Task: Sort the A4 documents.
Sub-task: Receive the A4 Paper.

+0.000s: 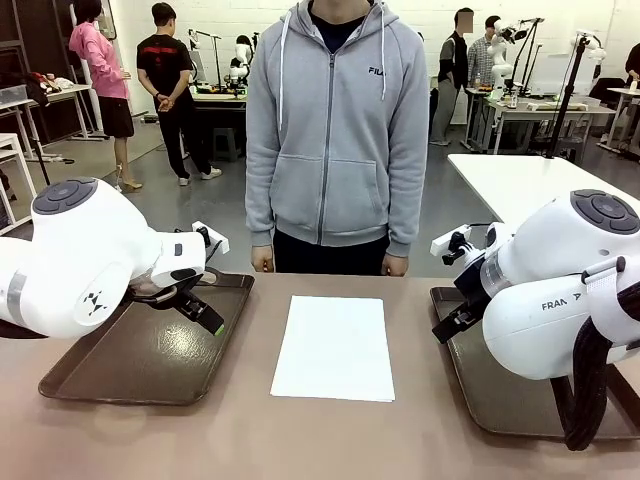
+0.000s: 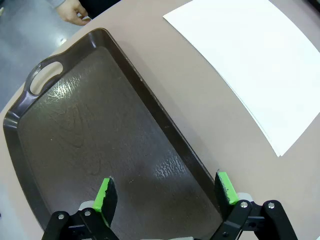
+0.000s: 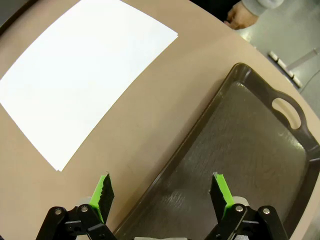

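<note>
Brown worktop [image 1: 250, 440] carries everything, and 2 dark trays take up about a third of it: the left tray [image 2: 100, 125] lies directly under the left claw [image 2: 165, 181], the right tray [image 3: 240, 150] partly under the right claw [image 3: 161, 177]. Both trays look bare inside.

Between the 2 claws, past the inner rim of each tray, the A4 documents [image 1: 335, 345] lie flat on the worktop as a neat white pile. A doubled edge in the left wrist view suggests more than 1 sheet, but I cannot count them. Neither claw touches the paper; both hang with fingers spread wide and nothing between the pads.

The risk, as I judge it, is in the pickup. Thin paper lying flush on a flat surface gives the pads no edge to bite, so closing on it may crumple the top sheet, drag the whole pile sideways, or lift several sheets together. The raised tray rims lie between each claw and the pile — a low sweep across could catch one and shove the tray.

Beyond the pile from both claws stands a person [image 1: 335, 130] in a grey hoodie, hands [image 1: 262, 262] hanging just past the far edge, apart from the paper — close enough to meet a long reach.
</note>
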`<act>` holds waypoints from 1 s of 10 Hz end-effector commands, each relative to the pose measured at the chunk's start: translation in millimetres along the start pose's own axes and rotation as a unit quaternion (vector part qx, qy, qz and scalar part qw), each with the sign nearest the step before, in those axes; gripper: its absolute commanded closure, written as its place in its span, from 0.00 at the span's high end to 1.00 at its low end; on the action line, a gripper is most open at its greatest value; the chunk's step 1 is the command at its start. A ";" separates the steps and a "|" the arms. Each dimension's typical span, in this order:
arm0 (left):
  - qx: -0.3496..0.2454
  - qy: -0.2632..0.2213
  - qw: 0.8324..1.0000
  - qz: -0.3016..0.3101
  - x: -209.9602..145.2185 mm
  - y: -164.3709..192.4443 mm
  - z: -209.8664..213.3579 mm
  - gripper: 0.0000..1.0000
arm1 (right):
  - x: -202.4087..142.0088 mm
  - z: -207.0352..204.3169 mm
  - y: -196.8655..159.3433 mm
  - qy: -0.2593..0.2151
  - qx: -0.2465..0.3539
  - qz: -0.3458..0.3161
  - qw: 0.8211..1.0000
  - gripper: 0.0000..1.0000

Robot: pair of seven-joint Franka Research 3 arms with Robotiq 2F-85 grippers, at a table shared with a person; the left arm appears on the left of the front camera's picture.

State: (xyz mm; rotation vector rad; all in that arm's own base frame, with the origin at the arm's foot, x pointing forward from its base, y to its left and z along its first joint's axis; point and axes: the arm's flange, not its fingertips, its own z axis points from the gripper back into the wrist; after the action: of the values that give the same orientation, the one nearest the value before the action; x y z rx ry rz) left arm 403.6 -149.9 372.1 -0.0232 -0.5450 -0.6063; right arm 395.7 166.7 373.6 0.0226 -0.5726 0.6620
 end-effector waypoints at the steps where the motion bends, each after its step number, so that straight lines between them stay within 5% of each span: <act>1: 0.000 0.000 1.000 0.000 0.0 0.0 0.0 1.00 | 0.0 0.0 0.0 0.000 0.000 0.000 1.000 1.00; 5: 0.002 -0.010 1.000 0.010 -3.8 -2.1 12.5 1.00 | 1.4 7.6 8.2 -0.009 -0.010 0.001 1.000 1.00; 8: -0.066 -0.097 0.993 0.022 -27.6 25.5 100.5 1.00 | -9.7 73.2 -11.4 -0.076 0.069 -0.003 0.995 1.00; 10: -0.113 -0.089 0.989 0.020 -49.3 35.0 146.0 1.00 | -27.8 120.9 -38.0 -0.090 0.079 -0.002 0.993 1.00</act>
State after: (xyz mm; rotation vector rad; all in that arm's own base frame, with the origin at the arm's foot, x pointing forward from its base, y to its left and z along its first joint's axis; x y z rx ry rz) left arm 376.5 -106.2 491.9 -0.2408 -0.6929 -0.5851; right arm 374.7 145.9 468.2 0.2094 -0.7057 0.6728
